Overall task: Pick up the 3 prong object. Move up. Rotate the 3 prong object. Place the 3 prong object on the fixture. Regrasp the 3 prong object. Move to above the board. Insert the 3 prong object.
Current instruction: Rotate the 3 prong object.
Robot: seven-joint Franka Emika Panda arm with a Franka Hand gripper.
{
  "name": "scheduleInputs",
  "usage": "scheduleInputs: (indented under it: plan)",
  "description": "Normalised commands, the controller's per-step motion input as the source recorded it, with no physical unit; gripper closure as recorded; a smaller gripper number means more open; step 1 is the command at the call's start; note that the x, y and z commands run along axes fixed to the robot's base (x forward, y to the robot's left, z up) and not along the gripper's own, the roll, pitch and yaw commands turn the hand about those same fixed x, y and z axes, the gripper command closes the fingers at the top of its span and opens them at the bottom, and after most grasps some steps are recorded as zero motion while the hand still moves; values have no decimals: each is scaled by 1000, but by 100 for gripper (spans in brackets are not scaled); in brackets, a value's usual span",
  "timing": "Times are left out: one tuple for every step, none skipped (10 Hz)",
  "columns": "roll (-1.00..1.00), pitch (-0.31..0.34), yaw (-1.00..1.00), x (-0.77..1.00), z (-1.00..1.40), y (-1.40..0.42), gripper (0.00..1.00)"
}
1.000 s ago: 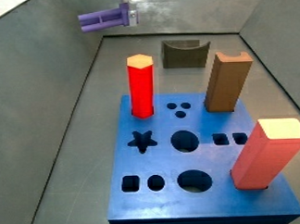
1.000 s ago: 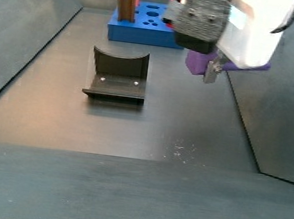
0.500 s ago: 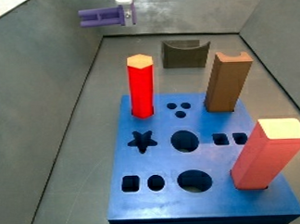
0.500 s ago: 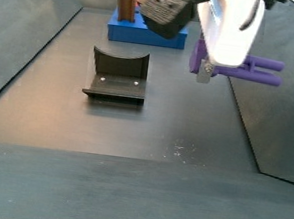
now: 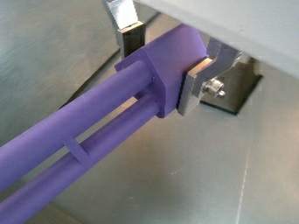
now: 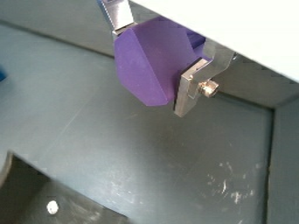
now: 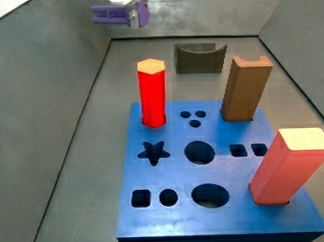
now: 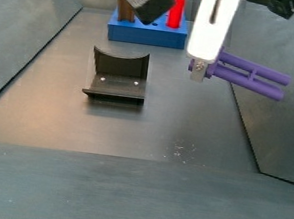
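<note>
While raised, the pincer (image 5: 163, 59) pinches the 3 prong object (image 8: 252, 77) sideways.

I am holding one slender purple 3 prong object (image 8: 254, 77) in my one two-finger gripper (image 5: 166, 63), high above the floor. I am seeing one thick blue board (image 7: 218, 181) carrying three pegs: one red hexagonal peg (image 7: 152, 92), one brown rectangular block (image 7: 244, 87), one salmon block (image 7: 290, 166). One dark notched fixture (image 8: 116, 77) is standing on the floor.
</note>
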Motion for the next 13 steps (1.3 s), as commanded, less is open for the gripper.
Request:
scheduleInputs:
  plan:
    - [-1, -9, -1000, 33, -31, 23, 100]
    - [-1, -10, -1000, 33, -31, 23, 100]
    - [-1, -10, -1000, 33, -31, 23, 100]
    - [-1, -11, -1000, 33, -31, 23, 100]
    - [-1, -12, -1000, 32, -31, 23, 100]
    - [-1, -13, -1000, 32, -31, 23, 100]
    - [-2, -14, -1000, 32, -31, 23, 100]
    - [-2, -15, -1000, 32, -31, 23, 100]
    - [-2, -17, -1000, 32, -32, 23, 100]
    - [-2, -19, -1000, 32, -32, 23, 100]
    - [-2, -21, -1000, 32, -32, 23, 100]
    - [-3, -24, -1000, 31, -32, 23, 100]
    - [-4, -29, -1000, 30, -32, 23, 100]
